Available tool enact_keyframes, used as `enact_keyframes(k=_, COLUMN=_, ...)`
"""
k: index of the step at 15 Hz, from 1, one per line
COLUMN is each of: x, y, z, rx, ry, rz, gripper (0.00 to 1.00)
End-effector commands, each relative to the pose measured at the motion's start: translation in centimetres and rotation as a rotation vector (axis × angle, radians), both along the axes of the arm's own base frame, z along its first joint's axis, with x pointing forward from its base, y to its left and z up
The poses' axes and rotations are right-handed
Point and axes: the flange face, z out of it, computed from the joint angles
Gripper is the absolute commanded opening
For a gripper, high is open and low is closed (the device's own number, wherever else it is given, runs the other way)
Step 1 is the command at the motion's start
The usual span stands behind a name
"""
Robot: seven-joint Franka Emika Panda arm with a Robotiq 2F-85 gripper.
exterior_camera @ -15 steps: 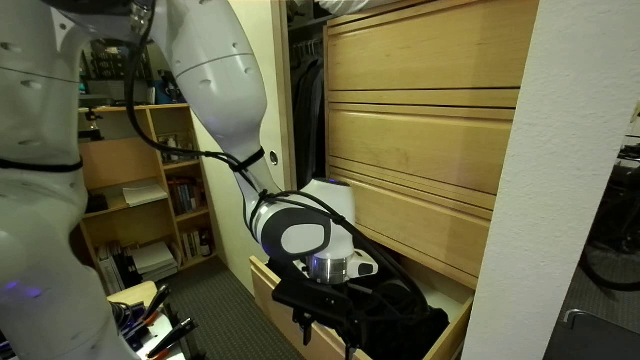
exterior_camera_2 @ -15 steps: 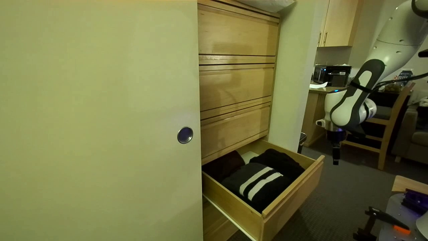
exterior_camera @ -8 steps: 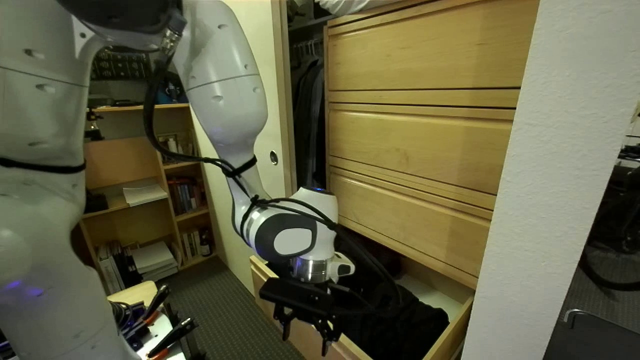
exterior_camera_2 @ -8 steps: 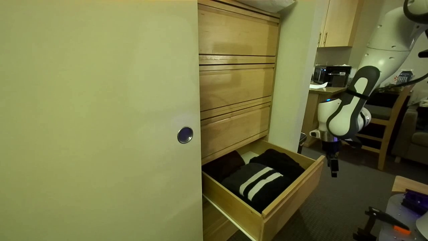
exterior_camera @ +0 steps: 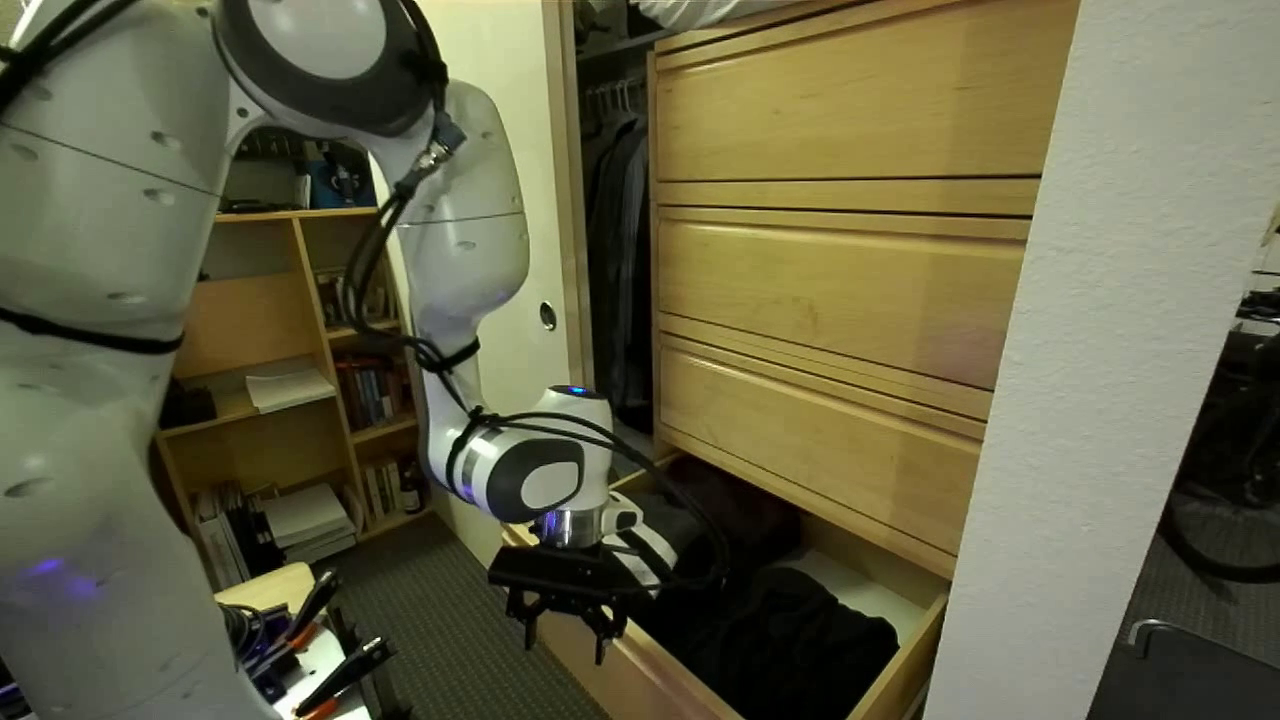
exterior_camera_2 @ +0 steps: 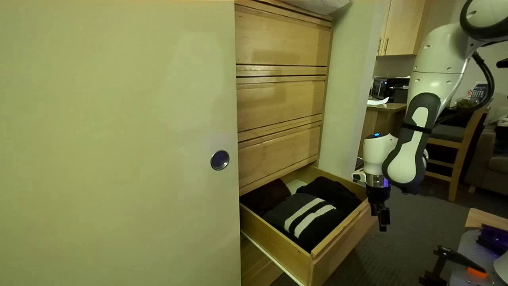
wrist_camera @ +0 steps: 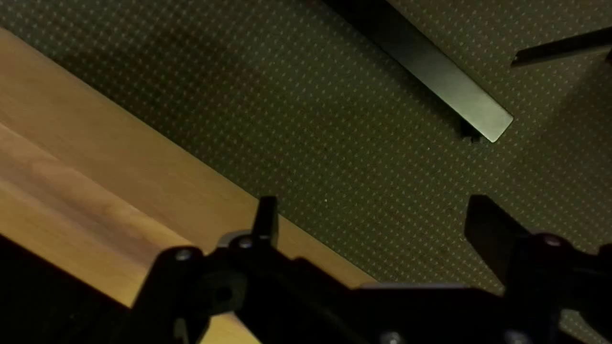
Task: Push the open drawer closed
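The drawer (exterior_camera_2: pixel 339 246) stood well out beneath three flush fronts (exterior_camera_2: pixel 279 105), with dark clothes (exterior_camera_2: pixel 301 200) lying inside it and pale stripes (exterior_camera_2: pixel 314 221) across one piece. Your arm (exterior_camera: pixel 465 255) bent down in front of the drawer, and the hand (exterior_camera: pixel 565 650) hung beside its panel (exterior_camera: pixel 630 685), pointing at the carpet (wrist_camera: pixel 330 153); in an exterior view it hid the panel's far corner. You had the hand's fingers (wrist_camera: pixel 267 220) spread wide: in the wrist view one overlapped the drawer's outer border, while its partner showed against the carpet just outside the drawer. From these angles you could not tell whether either finger touched the panel. At one end of the drawer was the cream door (exterior_camera_2: pixel 119 143) with its round pull (exterior_camera_2: pixel 220 160), and at the drawer's opposite end a pale wall (exterior_camera: pixel 1110 330). The shelf (exterior_camera: pixel 245 325) stood well apart from the drawer, on its door side, with books (exterior_camera: pixel 372 390) and papers (exterior_camera: pixel 305 515) on it; a dark bar (wrist_camera: pixel 440 74) showed against the carpet, apart from the drawer's front.
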Motion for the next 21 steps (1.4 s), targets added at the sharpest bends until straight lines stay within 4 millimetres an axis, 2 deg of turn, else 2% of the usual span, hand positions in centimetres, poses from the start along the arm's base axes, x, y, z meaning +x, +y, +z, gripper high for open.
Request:
enact_keyframes(k=1, x=0.1, y=2.0, z=-0.9, rx=0.003, ry=-0.056, rz=0.051, gripper=1.00)
enact_keyframes(k=5, x=0.3, y=3.7, z=-1.9, rx=-0.016, ry=-0.118, rz=0.129, gripper=1.00)
enact_keyframes(k=11, x=-0.1, y=4.6, z=-4.5, rx=-0.061, ry=-0.147, rz=0.098, gripper=1.00)
enact_keyframes(k=21, x=1.5, y=5.3, z=-5.3, rx=-0.182, ry=-0.227, rz=0.149, gripper=1.00)
